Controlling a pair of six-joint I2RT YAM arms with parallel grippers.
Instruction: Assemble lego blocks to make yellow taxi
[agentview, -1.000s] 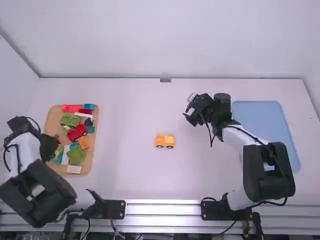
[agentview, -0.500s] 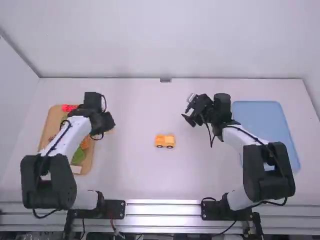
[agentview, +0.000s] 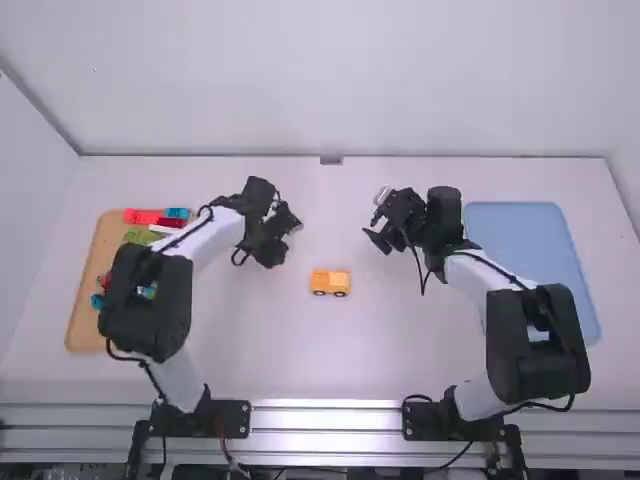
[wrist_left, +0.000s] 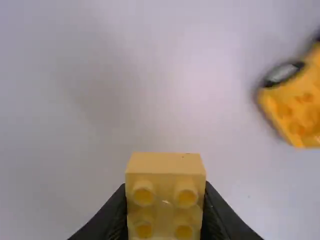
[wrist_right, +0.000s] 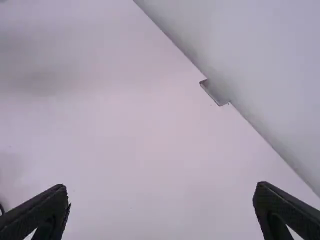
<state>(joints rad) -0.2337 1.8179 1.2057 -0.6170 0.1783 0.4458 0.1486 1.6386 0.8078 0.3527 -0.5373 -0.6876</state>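
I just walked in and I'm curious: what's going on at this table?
The left arm's black pincer is gripping a yellow studded plastic block over the white table. Near it stands a small orange-yellow toy vehicle with black wheels; the block isn't on it yet, so the taxi looks unfinished. The right arm's black pincer is open and empty. More coloured blocks lie on a tan tray.

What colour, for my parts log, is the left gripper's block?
Yellow block, clearest in the left wrist view.
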